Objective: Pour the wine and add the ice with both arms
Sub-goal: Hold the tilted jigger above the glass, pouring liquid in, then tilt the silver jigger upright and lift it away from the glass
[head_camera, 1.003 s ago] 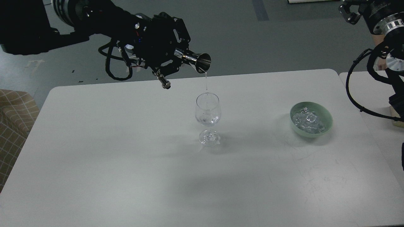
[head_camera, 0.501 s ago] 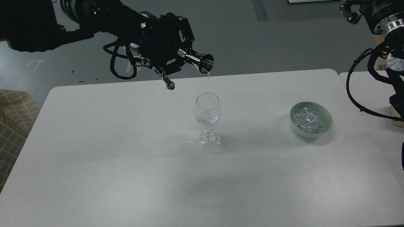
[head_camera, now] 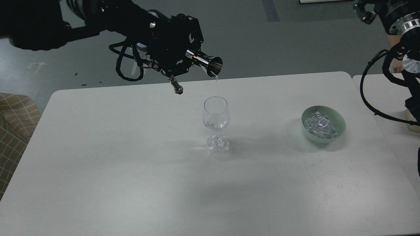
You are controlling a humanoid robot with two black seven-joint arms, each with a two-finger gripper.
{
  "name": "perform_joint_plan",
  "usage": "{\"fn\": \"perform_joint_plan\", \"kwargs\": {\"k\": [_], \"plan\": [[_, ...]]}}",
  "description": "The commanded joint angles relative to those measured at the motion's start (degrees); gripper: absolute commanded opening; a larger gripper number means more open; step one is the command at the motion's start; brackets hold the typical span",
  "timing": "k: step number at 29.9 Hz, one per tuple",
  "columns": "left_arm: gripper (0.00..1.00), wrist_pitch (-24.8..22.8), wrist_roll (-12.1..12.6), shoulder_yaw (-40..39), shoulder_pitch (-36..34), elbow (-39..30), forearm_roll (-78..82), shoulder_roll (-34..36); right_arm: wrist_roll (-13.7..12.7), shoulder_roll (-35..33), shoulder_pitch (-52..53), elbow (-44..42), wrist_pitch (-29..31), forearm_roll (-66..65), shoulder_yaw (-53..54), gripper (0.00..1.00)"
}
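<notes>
My left gripper (head_camera: 187, 55) is shut on a steel jigger (head_camera: 207, 64), tipped on its side with its mouth facing right, high above the table. A thin drip hangs from its lip, just above the clear stemmed wine glass (head_camera: 216, 114), which stands upright at the table's middle with a little clear liquid in its bowl. The ice (head_camera: 320, 127) is a heap of small clear cubes in the pale green bowl (head_camera: 339, 123) at the right. My right arm (head_camera: 398, 23) is raised at the top right corner; its gripper is out of view.
The white table (head_camera: 131, 164) fills most of the view. A second white table (head_camera: 390, 98) abuts its right edge. A checked chair (head_camera: 13, 121) stands at the left edge. Grey floor lies beyond the far edge.
My left gripper and the jigger shifted slightly right. The thin stream into the glass shrank to a drip at the jigger's lip. The right arm barely moved.
</notes>
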Motion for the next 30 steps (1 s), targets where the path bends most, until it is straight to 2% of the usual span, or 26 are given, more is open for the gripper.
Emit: {"fn": "perform_joint_plan", "kwargs": {"k": [1, 30], "plan": [[0.2, 0.0, 0.0, 0.4, 0.1, 0.1, 0.0, 0.2, 0.0, 0.0, 0.0, 0.0, 0.0, 0.0, 0.0, 1.0], [0.21, 0.0, 0.0, 2.0, -2.5, -0.1, 0.0, -0.4, 0.0, -0.4, -0.4, 0.1, 0.0, 0.0, 0.2, 1.0]]}}
